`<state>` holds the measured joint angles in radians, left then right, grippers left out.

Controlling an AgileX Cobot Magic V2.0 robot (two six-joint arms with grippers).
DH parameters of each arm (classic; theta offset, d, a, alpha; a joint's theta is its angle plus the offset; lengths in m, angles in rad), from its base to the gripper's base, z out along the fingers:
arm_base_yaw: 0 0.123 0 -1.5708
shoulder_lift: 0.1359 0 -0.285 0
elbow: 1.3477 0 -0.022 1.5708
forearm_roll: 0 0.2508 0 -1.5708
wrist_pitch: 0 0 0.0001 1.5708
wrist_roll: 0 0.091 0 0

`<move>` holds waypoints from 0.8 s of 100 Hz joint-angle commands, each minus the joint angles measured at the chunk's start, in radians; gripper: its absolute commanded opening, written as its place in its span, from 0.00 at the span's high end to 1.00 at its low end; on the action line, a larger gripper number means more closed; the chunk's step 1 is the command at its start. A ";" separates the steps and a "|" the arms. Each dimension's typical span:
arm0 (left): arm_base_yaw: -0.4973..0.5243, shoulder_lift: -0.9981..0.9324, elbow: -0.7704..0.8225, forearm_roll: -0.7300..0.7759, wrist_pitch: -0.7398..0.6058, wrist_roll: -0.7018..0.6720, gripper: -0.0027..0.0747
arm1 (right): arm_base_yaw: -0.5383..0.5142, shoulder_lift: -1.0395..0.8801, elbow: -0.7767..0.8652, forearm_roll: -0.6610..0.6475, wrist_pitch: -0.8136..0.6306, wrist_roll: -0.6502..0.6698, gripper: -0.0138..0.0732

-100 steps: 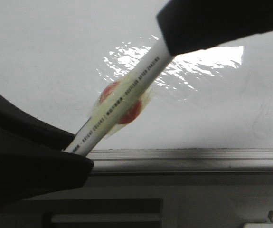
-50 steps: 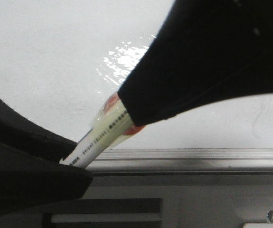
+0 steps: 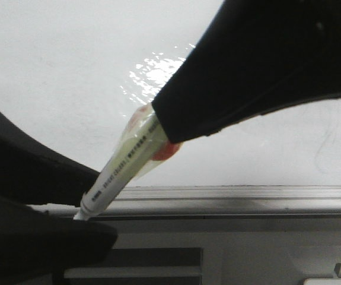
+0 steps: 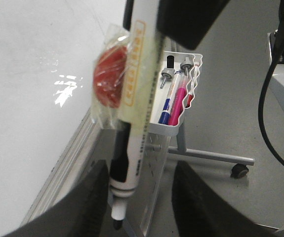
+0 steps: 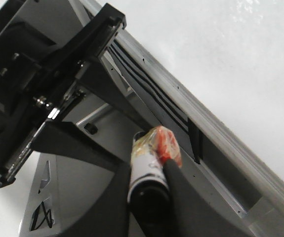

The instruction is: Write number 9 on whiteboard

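Observation:
The whiteboard (image 3: 51, 89) fills the background, with its grey ledge (image 3: 247, 199) along the lower edge. No number 9 is in view on it. My right gripper (image 3: 164, 133) is shut on a white marker (image 3: 120, 172), which carries a red round thing (image 4: 109, 81) under clear tape. In the right wrist view the gripper (image 5: 149, 170) clamps the marker barrel (image 5: 144, 160) from both sides. The marker (image 4: 132, 123) is uncapped, and its dark nib (image 4: 117, 224) points down between the jaws of my open left gripper (image 4: 141, 170), close to one finger.
A white wavy-edged holder (image 4: 174, 129) with several pens hangs beside the board. Behind it are a stand leg with a castor (image 4: 239, 170) and a black cable (image 4: 263, 98). Faint grey smudges (image 3: 319, 148) mark the board at right.
My right gripper slid down the marker to near the red thing. The marker's tip, hidden in the left gripper before, now shows clear of its fingers.

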<state>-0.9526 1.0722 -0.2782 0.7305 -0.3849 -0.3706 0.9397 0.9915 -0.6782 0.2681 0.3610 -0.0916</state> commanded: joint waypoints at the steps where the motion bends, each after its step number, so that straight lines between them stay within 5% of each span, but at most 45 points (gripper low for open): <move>1: -0.002 -0.025 -0.023 -0.043 -0.063 -0.016 0.48 | -0.004 -0.014 -0.032 -0.012 -0.082 -0.012 0.92; 32: -0.002 -0.319 -0.023 -0.180 0.195 -0.016 0.48 | -0.047 -0.085 -0.033 -0.012 -0.081 -0.005 0.91; 53: 0.041 -0.539 -0.023 -0.251 0.263 -0.016 0.48 | -0.153 -0.101 -0.084 -0.012 -0.002 0.017 0.90; 80: 0.119 -0.591 -0.023 -0.272 0.260 -0.016 0.48 | -0.254 -0.057 -0.207 -0.030 0.032 0.017 0.90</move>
<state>-0.8470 0.4785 -0.2761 0.4837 -0.0635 -0.3763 0.7171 0.9250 -0.8214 0.2451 0.4528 -0.0805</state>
